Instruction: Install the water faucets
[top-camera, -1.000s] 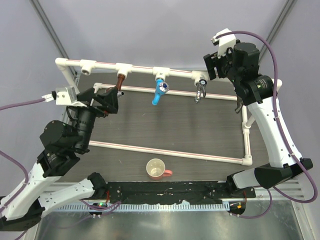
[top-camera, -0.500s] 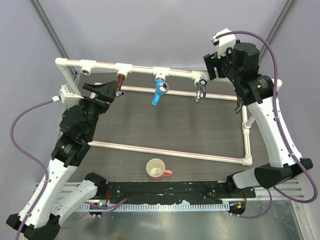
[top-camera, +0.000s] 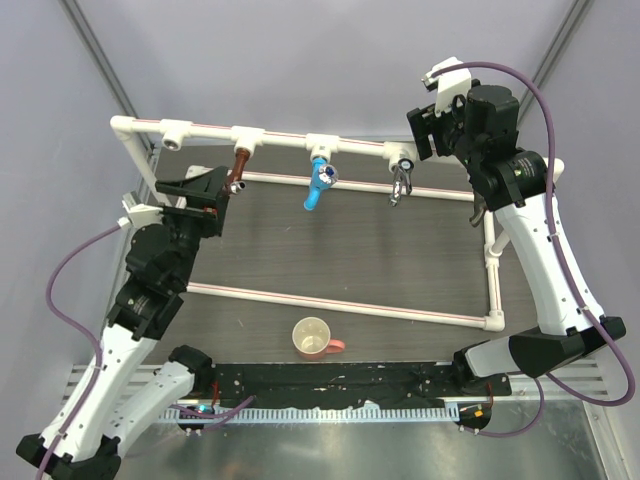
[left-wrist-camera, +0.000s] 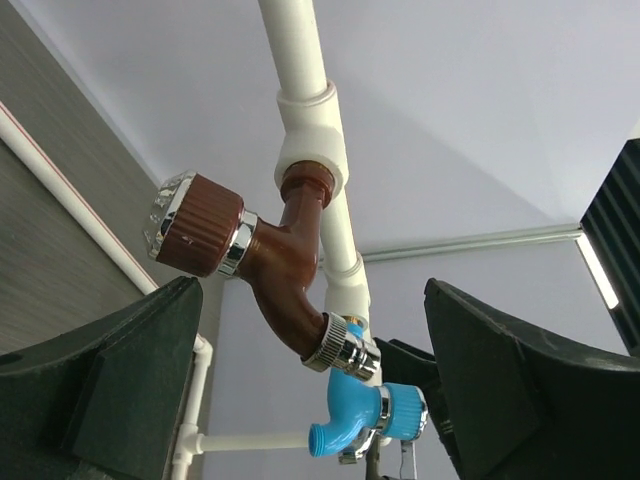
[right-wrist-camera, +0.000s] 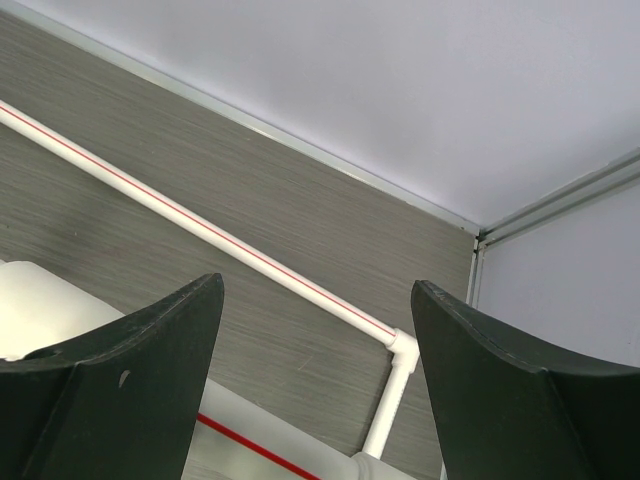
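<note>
I see the glossy copper-brown faucet (left-wrist-camera: 285, 265) seated in a white pipe tee (left-wrist-camera: 312, 140), its round knob chrome-ringed. My left gripper (top-camera: 205, 192) stands wide open just beside it, empty; right gripper (right-wrist-camera: 315, 335) open, empty.

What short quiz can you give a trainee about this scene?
1. True or false: the left end effector grips the brown faucet.
2. Which faucet hangs between the brown faucet and the chrome faucet? A) blue B) black C) green
3. Fill in: ___ faucets hang on the top pipe.
Key: 1 false, it is open and not touching; 2 A, the blue faucet; 3 four.
</note>
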